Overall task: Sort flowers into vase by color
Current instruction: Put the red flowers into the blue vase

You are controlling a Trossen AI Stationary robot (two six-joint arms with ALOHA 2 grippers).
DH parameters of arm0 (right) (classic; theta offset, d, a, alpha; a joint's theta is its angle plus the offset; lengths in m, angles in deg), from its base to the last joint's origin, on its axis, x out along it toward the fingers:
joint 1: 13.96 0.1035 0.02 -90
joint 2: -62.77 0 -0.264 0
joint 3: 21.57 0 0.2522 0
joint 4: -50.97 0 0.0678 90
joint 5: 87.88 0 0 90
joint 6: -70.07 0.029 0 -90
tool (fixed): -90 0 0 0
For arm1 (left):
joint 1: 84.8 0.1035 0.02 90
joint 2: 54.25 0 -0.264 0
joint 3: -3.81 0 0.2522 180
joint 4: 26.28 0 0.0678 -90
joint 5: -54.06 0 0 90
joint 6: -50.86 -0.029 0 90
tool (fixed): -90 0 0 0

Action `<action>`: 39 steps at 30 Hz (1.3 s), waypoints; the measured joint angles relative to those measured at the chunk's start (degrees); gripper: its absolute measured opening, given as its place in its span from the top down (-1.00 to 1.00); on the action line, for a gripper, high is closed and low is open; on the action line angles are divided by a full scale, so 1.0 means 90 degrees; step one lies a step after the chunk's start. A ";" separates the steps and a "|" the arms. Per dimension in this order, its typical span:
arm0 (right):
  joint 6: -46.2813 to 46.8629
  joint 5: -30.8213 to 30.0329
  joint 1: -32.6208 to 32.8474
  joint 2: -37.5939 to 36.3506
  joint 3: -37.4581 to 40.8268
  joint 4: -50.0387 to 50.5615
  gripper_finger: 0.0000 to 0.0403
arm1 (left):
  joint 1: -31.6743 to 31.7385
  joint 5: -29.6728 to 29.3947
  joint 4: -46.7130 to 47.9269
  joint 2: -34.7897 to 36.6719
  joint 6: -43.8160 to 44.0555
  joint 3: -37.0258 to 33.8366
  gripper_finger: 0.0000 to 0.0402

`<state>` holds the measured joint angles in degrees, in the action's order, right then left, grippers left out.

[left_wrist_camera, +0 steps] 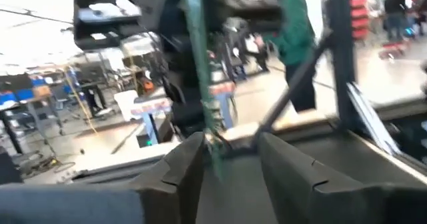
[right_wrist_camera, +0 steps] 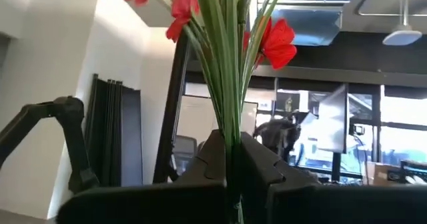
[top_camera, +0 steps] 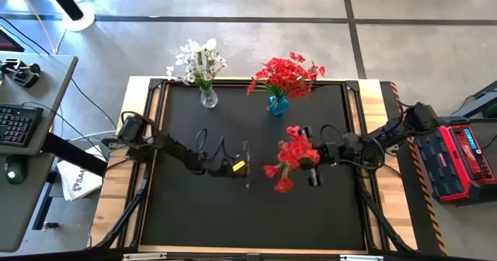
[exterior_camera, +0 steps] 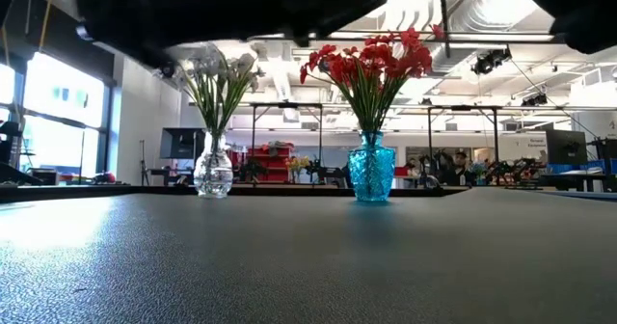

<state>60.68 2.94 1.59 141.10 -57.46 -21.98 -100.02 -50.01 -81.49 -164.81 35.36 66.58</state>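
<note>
Desk (top_camera: 186,222) has a black mat with wood edges. Two vases stand by the far edge: a clear glass vase (top_camera: 208,98) toward the far left corner with the white flowers (top_camera: 199,59), and a blue vase (top_camera: 278,104) near the middle of the far edge with the red flowers (top_camera: 287,74). In the low view both stand upright, well apart.

My right tool (top_camera: 311,164) is over the middle of the desk, right of centre, clamped on a red sprig bunch (top_camera: 289,158). In the right wrist view the green stems (right_wrist_camera: 227,104) run straight up between the closed-in fingers (right_wrist_camera: 267,167), with the blooms above.

My left tool (top_camera: 247,168) is over the desk centre, just left of the red bunch. The left wrist view shows a thin green stem (left_wrist_camera: 200,77) standing in the gap between its fingers (left_wrist_camera: 180,167). Fingers are parted; I can't tell if they pinch the stem.
</note>
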 joint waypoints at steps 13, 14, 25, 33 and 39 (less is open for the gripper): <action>0.0041 0.0319 -0.0002 0.0786 -0.0446 0.0075 1.00 | 0.0058 0.0503 0.0255 -0.0469 -0.0066 0.1049 0.21; 0.0041 0.0321 -0.0002 0.0795 -0.0446 0.0077 1.00 | 0.0058 0.0500 0.0280 -0.0507 -0.0100 0.1097 0.24; 0.0184 0.0419 0.0083 0.0799 -0.0446 0.0031 1.00 | 0.0064 0.0002 0.0753 -0.0681 -0.0165 0.1385 0.62; 0.1222 0.0736 0.0066 0.0722 -0.0446 0.0268 0.84 | -0.0142 -0.0588 0.1038 -0.0667 -0.0302 0.1387 0.95; 0.1347 0.0871 0.0066 -0.0060 -0.0444 0.2126 0.32 | -0.0429 -0.2179 0.1585 -0.0639 -0.0509 0.1385 0.98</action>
<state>72.80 10.78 2.18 140.56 -61.46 -2.84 -103.89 -69.62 -67.23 -170.55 30.78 79.04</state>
